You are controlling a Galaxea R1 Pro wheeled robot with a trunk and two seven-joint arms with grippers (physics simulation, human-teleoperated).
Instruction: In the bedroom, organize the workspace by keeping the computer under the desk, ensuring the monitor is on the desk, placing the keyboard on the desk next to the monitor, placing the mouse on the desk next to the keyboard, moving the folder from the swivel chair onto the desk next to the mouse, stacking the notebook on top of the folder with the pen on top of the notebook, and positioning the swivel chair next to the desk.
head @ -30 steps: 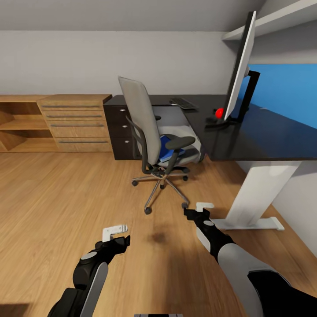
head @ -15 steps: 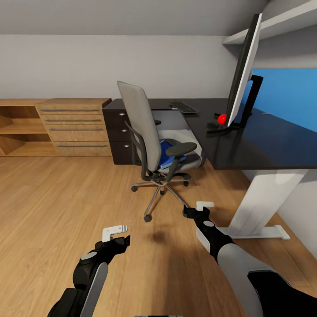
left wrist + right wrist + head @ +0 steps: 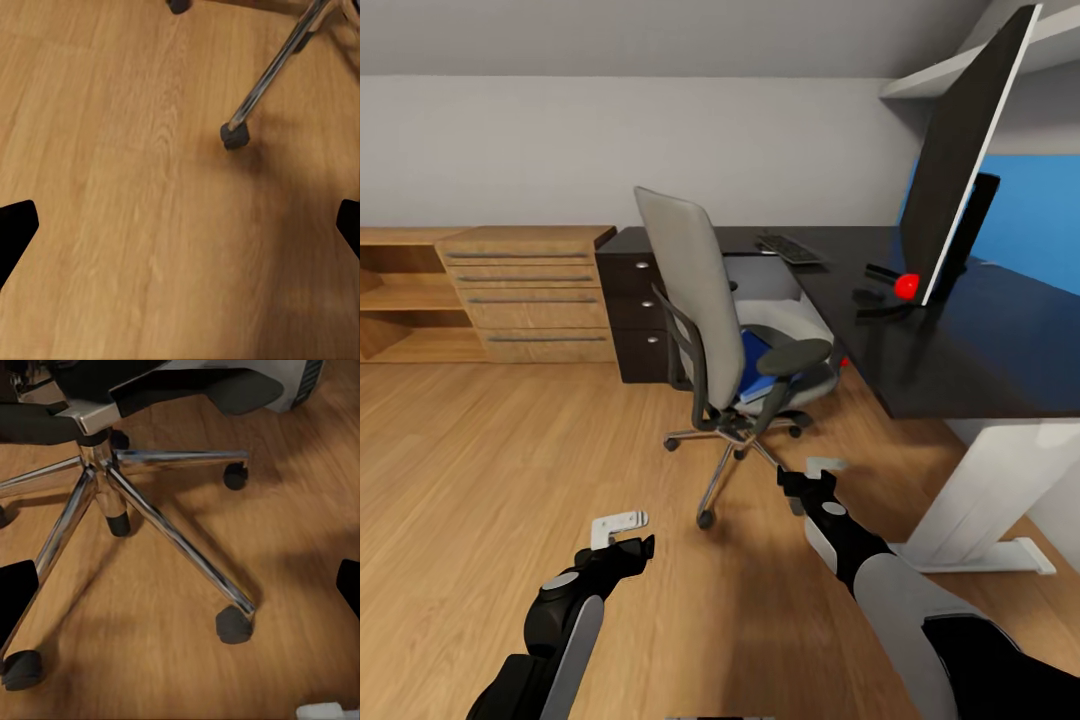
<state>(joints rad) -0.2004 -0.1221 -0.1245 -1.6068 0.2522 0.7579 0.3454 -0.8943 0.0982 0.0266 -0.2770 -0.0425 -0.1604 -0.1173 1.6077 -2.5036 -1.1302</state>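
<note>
Approach to chair; both claws spread, holding nothing.
Left gripper and right gripper hang low over the floor. Blue folder lies on the grey swivel chair seat beside the black desk. Advice: raise right arm above armrest, reach seat from the open side.

Grey chair with chrome legs holds a bright-blue folder. Glossy black bench, blue back panel, black monitor, light wooden drawers far left.
</note>
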